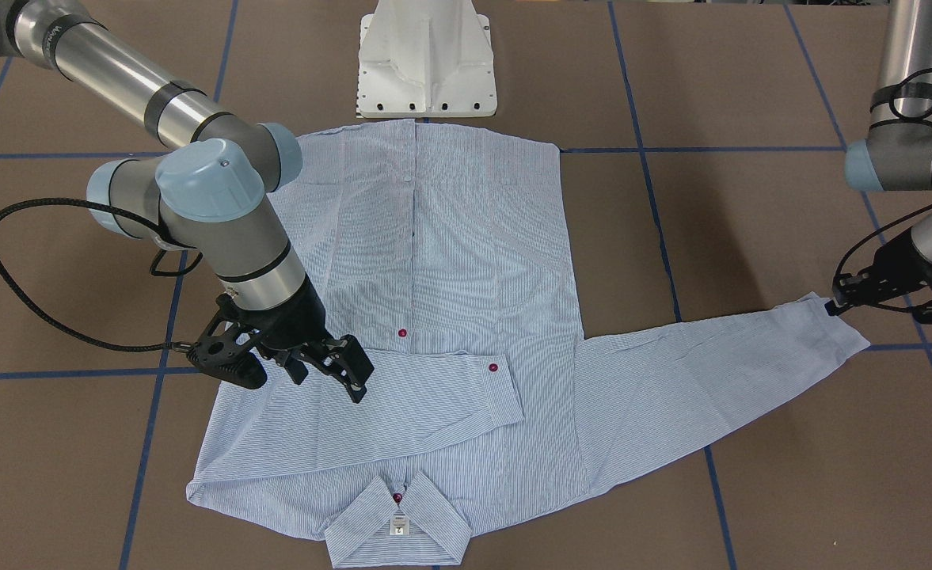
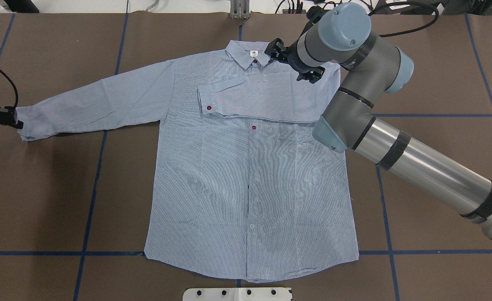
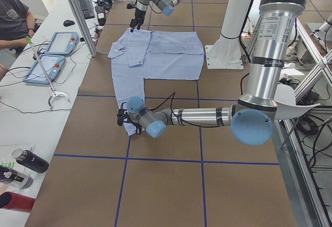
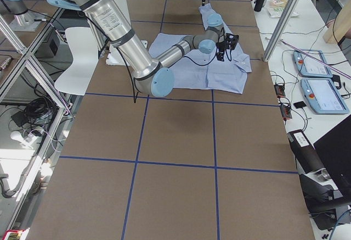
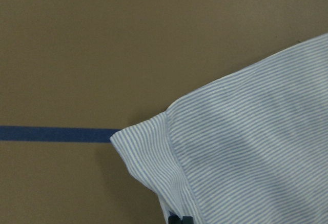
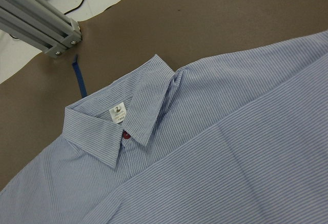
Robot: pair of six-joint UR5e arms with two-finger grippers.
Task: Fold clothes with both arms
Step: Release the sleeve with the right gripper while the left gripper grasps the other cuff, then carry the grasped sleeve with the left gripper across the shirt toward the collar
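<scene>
**Item:** shirt (image 2: 204, 188), flat and front-up on bench (image 1: 751, 222), collar (image 6: 120, 124) on the side away from pedestal (image 1: 426, 59). Right sleeve (image 2: 266, 98) folded across chest, ending just past placket (image 2: 250, 167). Left sleeve (image 2: 99, 102) stretched out sideways, not yet folded.

**Left end effector** (image 1: 836, 305): fingers together, apparently pinching the outer edge of left cuff (image 5: 148, 147).

**Right end effector** (image 1: 307, 384): fingers apart, holding nothing, just above the folded sleeve near the shoulder.

**Step in hand, as judged:** fold left sleeve over chest.
- Lift cuff only enough to clear the cloth.
- Carry straight across toward placket, sleeve kept taut so the crease forms at the shoulder.
- Lay alongside the first sleeve and release once flat.

**In the way:**
- Right arm (image 2: 354, 96) over upper chest, near the likely landing zone. Best pulled clear first, or used to pin the shoulder.
- Thin hold on cuff edge, so slipping possible.

**Around:** blue tape lines (image 5: 51, 134) on bench. Pendants (image 3: 52, 42) and bottles (image 3: 28, 160) on side table (image 3: 21, 118), well apart from shirt.
</scene>
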